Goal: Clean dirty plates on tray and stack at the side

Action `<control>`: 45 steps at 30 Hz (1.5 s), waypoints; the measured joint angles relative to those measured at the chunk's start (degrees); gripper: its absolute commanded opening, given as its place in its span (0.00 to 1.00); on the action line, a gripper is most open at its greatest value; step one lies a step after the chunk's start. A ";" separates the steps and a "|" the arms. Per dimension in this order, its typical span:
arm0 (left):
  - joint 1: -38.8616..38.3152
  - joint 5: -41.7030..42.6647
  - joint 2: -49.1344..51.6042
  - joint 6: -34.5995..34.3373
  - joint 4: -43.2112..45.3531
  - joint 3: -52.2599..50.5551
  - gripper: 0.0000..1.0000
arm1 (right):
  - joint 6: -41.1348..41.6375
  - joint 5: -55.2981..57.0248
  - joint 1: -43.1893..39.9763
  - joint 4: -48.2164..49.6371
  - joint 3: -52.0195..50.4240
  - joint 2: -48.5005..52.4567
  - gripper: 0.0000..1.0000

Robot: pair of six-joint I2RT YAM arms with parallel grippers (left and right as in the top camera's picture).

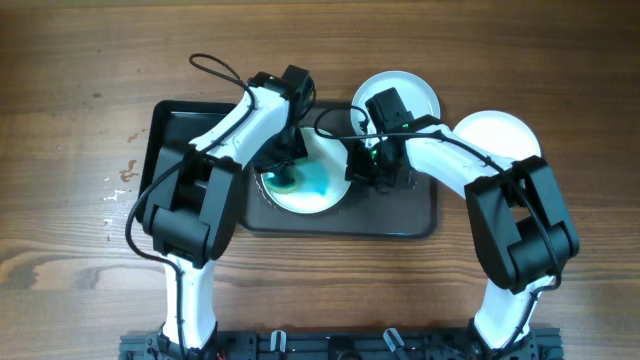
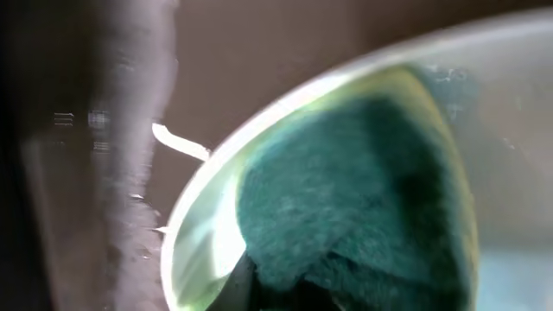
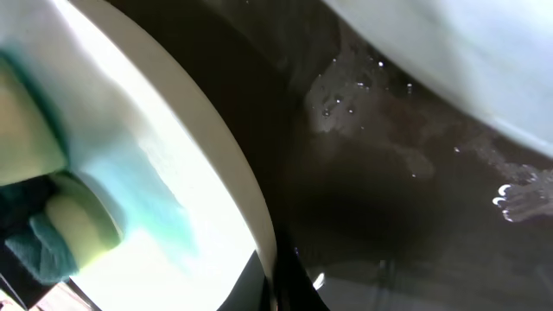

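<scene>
Currently wiping: left gripper (image 1: pixel 286 170) jaws look clamped on the sponge (image 2: pixel 363 199), pressed on the smeared plate (image 1: pixel 325 165), which sits on the tray (image 1: pixel 175 125). Right gripper (image 1: pixel 373 172) is at the plate rim; can't tell its jaw state. Judgement: press flat, sweep through the blue smear (image 3: pixel 147 207), steady the rim. No legible writing.

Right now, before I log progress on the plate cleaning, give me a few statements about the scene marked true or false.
1. The smeared plate lies on the tray. True.
2. The left gripper has a sponge on that plate. True.
3. The sponge is red. False: it is green and yellow.
4. Three plates are stacked right of the tray. False: the right plate lies there alone, and the far plate sits at the tray's far edge.
</scene>
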 measured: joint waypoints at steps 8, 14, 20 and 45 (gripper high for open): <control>0.94 21.27 0.17 12.31 3.65 -0.42 0.04 | 0.00 0.00 0.00 -0.02 0.00 0.00 0.04; 0.83 24.02 0.42 13.25 10.91 -0.59 0.04 | 0.04 0.04 -0.11 0.04 0.00 0.00 0.04; -0.37 13.53 0.39 7.26 12.22 -0.55 0.04 | 0.07 0.04 -0.11 0.50 0.00 0.00 0.04; 3.45 -2.05 -8.17 -3.19 -3.28 1.95 0.04 | -0.22 -0.57 0.22 0.46 0.00 0.09 0.04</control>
